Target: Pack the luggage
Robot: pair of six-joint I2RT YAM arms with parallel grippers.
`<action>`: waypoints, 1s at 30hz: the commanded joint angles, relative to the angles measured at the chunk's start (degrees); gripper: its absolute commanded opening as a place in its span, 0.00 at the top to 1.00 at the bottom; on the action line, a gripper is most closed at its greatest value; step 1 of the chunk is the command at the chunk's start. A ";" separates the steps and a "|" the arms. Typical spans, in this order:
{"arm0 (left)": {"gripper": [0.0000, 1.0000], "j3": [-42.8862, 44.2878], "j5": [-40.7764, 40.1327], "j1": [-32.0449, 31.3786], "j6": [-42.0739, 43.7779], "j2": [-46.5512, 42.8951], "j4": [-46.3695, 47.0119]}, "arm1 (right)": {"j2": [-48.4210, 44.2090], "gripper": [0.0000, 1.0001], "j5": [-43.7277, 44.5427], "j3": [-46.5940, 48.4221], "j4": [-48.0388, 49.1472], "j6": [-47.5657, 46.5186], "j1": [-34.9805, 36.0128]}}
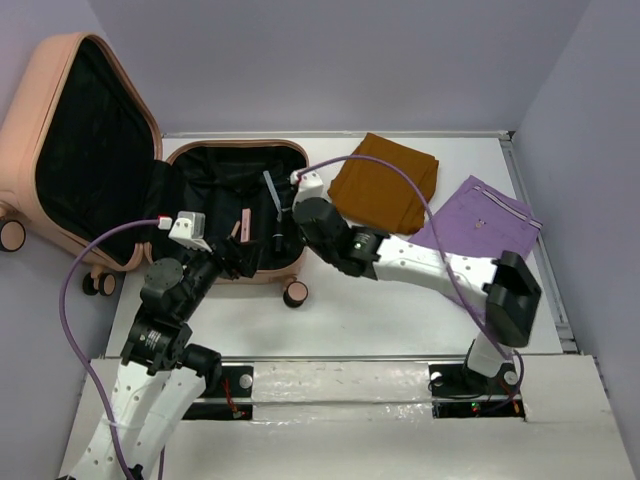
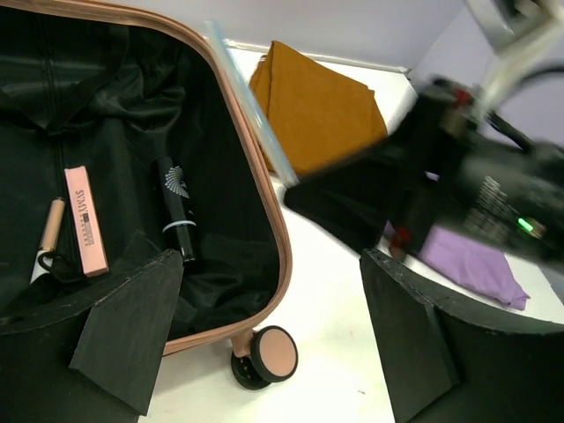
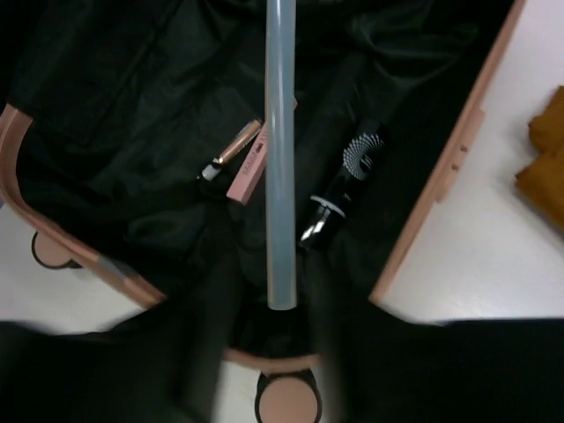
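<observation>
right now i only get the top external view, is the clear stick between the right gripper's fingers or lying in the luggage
observer: in the right wrist view the clear stick points across the luggage lining, with its near end between the right gripper fingers. it's too blurred to tell the grip
operator: what's lying under it
observer: a pink box, a black tube with a white pattern, and a small gold-capped pen, all on the lining
operator: left gripper holding anything
observer: no, the left wrist view shows the left gripper wide open and empty, one finger over the lining and the other over the table
</observation>
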 commanded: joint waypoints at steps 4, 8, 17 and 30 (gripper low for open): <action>0.11 2.90 2.02 -0.11 -4.59 2.13 5.08 | 0.22 0.19 -12.65 3.65 1.80 1.99 -8.90; 0.25 4.31 10.99 -0.12 -9.23 7.30 11.84 | -14.46 0.24 -10.73 -11.18 3.49 2.62 -13.74; 0.65 21.76 -6.79 -24.18 -12.08 39.62 17.68 | -41.37 0.28 -10.20 -34.17 -1.95 7.98 -30.26; 0.01 100.06 -10.44 -19.46 2.17 106.69 -15.89 | -50.96 0.09 -18.28 -42.08 -6.18 9.03 -37.39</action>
